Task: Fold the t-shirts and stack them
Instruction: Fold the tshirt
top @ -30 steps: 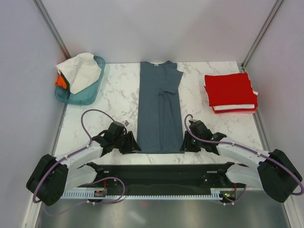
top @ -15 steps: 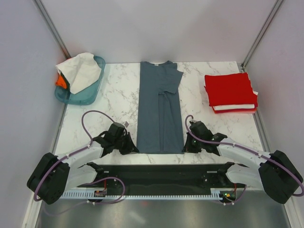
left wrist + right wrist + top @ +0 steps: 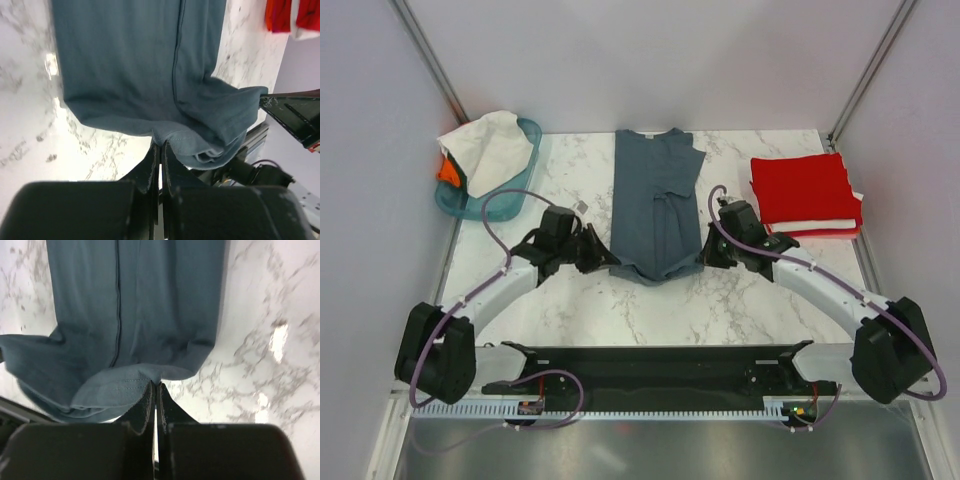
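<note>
The slate blue-grey t-shirt (image 3: 655,205), folded into a long strip, lies down the middle of the marble table. My left gripper (image 3: 603,257) is shut on its near left hem corner (image 3: 170,137). My right gripper (image 3: 705,255) is shut on its near right hem corner (image 3: 150,377). Both hold the hem lifted and carried toward the collar, so the near end sags between them. A folded stack of red t-shirts with a white one (image 3: 805,195) lies at the right. A white t-shirt (image 3: 485,150) and an orange one (image 3: 447,172) sit in the basket.
A teal plastic basket (image 3: 510,195) stands at the back left corner of the table. Grey walls close in both sides. The black arm base rail (image 3: 650,370) runs along the near edge.
Both grippers have moved away from the near edge toward the middle, lifting the shirt's hem with them. The shirt's near end now lies much farther up the table.
</note>
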`<state>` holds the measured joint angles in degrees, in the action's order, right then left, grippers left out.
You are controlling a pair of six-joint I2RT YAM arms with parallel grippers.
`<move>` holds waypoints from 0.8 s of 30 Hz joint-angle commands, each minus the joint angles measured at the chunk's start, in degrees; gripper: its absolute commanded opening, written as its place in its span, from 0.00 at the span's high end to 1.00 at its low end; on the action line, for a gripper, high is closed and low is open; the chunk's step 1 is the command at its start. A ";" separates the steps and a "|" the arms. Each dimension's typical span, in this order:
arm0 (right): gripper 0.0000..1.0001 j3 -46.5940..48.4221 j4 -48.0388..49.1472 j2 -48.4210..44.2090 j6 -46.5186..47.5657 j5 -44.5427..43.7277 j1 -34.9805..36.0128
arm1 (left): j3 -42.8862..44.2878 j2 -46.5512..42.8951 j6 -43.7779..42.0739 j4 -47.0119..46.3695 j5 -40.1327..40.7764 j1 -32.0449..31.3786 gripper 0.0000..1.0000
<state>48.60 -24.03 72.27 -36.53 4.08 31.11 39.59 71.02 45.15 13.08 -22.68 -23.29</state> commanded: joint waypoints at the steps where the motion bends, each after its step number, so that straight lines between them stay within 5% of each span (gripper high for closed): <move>1: 1.00 5.70 1.44 5.23 3.40 -1.00 -4.73 | 8.80 6.82 -4.09 -1.48 -3.43 4.21 0.98; 15: 1.00 29.51 3.03 33.53 4.10 1.46 -12.39 | 31.84 30.30 -5.33 -2.18 4.04 10.28 0.98; 24: 1.00 37.35 2.76 41.36 3.58 3.30 -15.29 | 39.15 37.78 -4.89 -2.01 2.64 10.63 0.98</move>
<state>82.08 -21.91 112.20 -33.32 6.52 16.78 75.13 107.33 42.11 12.05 -19.97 -13.21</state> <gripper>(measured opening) 0.010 0.033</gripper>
